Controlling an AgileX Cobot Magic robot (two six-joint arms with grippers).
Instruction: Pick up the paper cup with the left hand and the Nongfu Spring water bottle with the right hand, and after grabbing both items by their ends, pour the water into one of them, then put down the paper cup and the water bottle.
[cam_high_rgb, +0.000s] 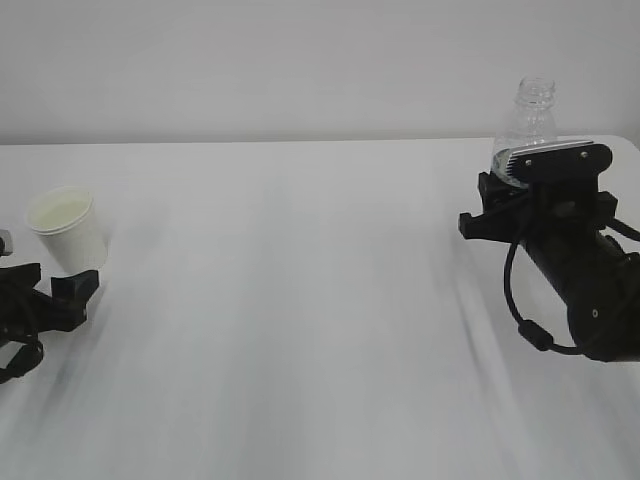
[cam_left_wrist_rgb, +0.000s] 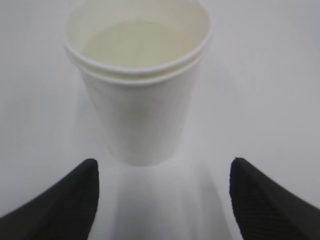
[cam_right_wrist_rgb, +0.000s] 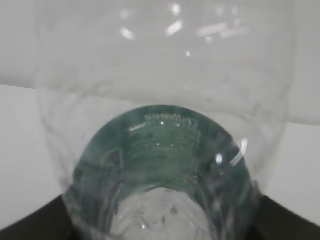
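We see a plain white table (cam_high_rgb: 300, 300) carrying two things: the paper cup (cam_high_rgb: 68, 228) stands upright on it just ahead of the left hand (cam_high_rgb: 40, 300), and the Nongfu Spring water bottle (cam_high_rgb: 528, 125) rises upright at the right hand (cam_high_rgb: 545, 200)

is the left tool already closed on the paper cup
No, the left tool's fingers stand apart, short of the paper cup.

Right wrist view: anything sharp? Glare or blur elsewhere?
Right wrist view: the water bottle fills the frame, soft throughout, with specular glints on the plastic. Left wrist view: the paper cup is mildly blurred, black jaws softer still. Exterior view: flat, even light, faint shadows on the white table.
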